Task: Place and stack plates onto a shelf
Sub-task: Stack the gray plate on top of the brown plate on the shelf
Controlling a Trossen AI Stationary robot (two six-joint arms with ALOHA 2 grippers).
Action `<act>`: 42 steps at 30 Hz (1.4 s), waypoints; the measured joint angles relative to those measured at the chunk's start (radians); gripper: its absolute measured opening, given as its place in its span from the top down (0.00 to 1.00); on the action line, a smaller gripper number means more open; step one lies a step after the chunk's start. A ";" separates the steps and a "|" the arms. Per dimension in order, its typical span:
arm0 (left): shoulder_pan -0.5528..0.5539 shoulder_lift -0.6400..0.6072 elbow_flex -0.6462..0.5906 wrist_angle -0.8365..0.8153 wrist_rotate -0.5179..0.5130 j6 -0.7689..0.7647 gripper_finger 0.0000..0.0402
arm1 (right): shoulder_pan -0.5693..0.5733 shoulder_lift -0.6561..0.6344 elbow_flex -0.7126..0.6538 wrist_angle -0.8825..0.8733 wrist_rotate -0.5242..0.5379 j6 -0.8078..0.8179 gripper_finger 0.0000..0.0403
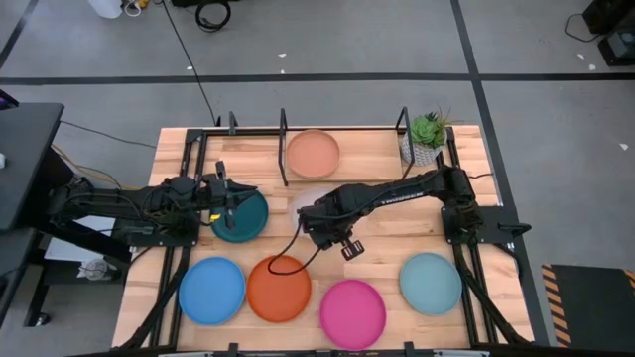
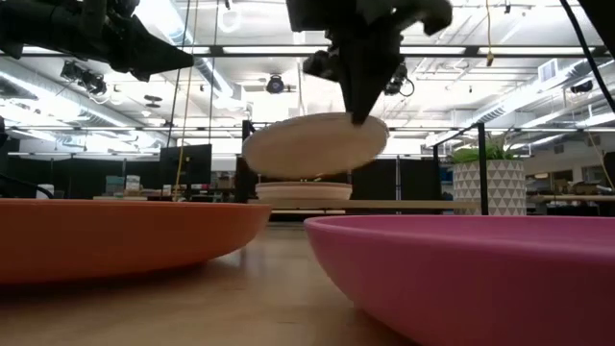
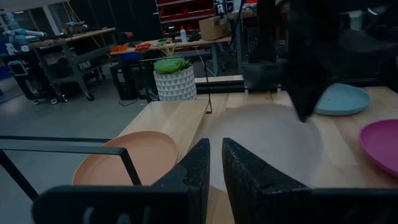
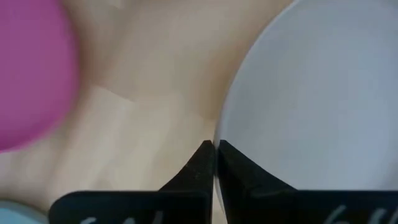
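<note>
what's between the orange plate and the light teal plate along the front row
The pink plate lies between the orange plate and the light teal plate, apart from both; the high view shows it.

No text, label, brand or number can be read on anything here but the brand name TROSSEN on the right arm, though the far room is perhaps too dim to judge.
</note>
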 joint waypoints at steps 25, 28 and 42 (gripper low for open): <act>0.000 0.000 0.000 -0.003 0.000 -0.025 0.87 | -0.397 0.038 -0.032 0.331 0.037 -0.182 0.95; 0.000 0.000 0.000 -0.002 0.000 -0.036 0.87 | -0.412 0.064 -0.031 0.341 0.026 -0.204 0.95; 0.000 0.000 0.000 -0.020 0.000 -0.081 0.87 | -0.421 0.096 -0.023 0.297 0.020 -0.185 0.77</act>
